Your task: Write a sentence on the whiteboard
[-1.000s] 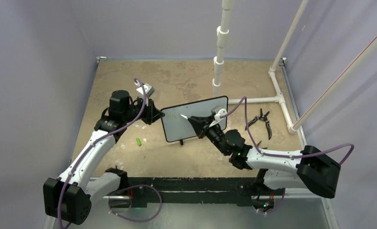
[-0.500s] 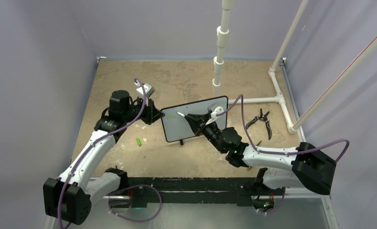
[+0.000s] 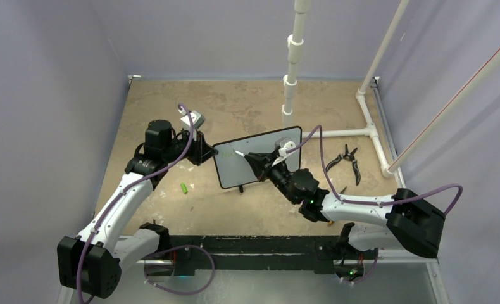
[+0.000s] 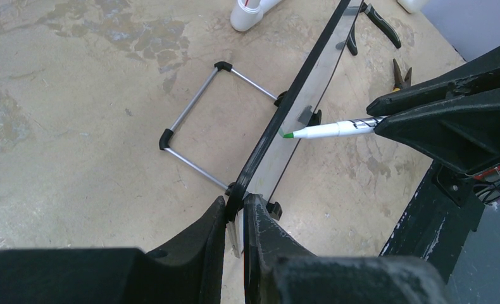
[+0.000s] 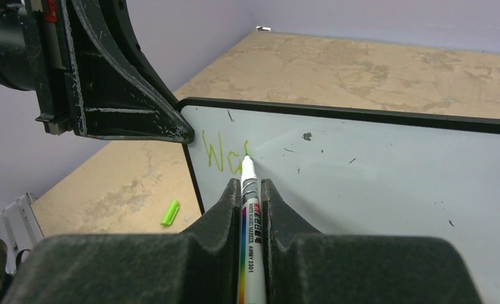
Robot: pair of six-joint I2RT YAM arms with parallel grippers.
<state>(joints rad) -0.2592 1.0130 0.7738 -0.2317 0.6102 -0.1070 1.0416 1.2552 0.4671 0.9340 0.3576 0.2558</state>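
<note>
The whiteboard (image 3: 260, 158) stands upright on the table, white with a thin black frame. My left gripper (image 3: 204, 152) is shut on its left edge; in the left wrist view the jaws (image 4: 236, 212) clamp the black frame of the whiteboard (image 4: 311, 76). My right gripper (image 3: 255, 161) is shut on a white marker (image 5: 250, 215) with a green tip, and the tip touches the whiteboard (image 5: 374, 171). The sentence (image 5: 221, 152) so reads as a few green letters near the top left corner. The marker (image 4: 326, 130) also shows in the left wrist view.
A green marker cap (image 3: 184, 188) lies on the table left of the board, also in the right wrist view (image 5: 169, 213). Black pliers (image 3: 350, 159) lie to the right. White pipe posts (image 3: 292, 76) stand behind the board. The board's wire stand (image 4: 200, 133) rests behind it.
My right gripper moved the marker tip a little to the left, then shifted it slightly. The left gripper and board have stayed still.
</note>
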